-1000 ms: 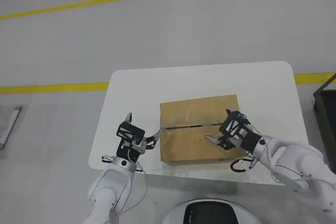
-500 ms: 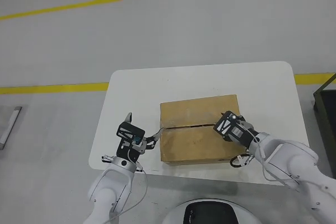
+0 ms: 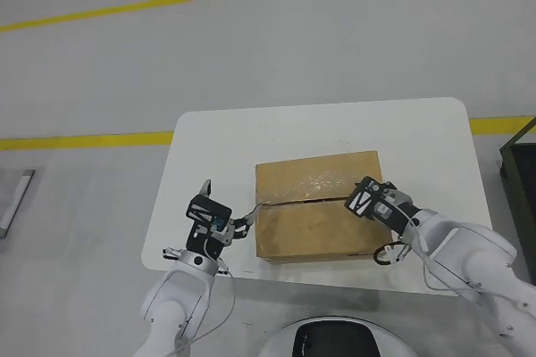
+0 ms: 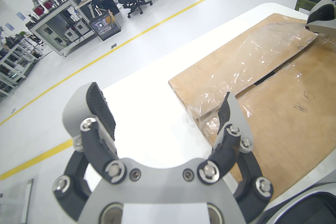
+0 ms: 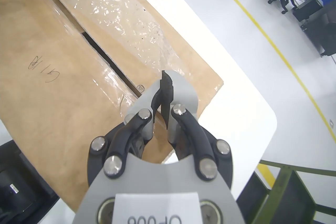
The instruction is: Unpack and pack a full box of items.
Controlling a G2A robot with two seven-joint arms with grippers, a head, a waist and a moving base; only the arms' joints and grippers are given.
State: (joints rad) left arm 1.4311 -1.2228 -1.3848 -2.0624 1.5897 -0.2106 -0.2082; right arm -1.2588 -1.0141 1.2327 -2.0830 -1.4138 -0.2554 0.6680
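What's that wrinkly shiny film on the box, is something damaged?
The clear tape along the seam of the cardboard box is crumpled and lifted at one end, where the right gripper is shut on it. A narrow dark gap shows along that seam. Nothing else stands out.

Left arm point(image 3: 174, 299) is in from my near-left side, forearm angled up and inward. The left gripper point(image 3: 228, 200) hangs low, wrist level, and its jaws are spread wide; in the wrist camera, the left gripper point(image 4: 160, 93) shows both ribbed pads point(image 4: 101, 107) facing each other across a big gap. Right arm point(image 3: 464, 259) comes in from the near-right, elbow bent, wrist turned inward. Right gripper point(image 3: 352, 200) is pinched tight: right gripper point(image 5: 165, 76), fingers pressed together on the clear tape point(image 5: 118, 7).
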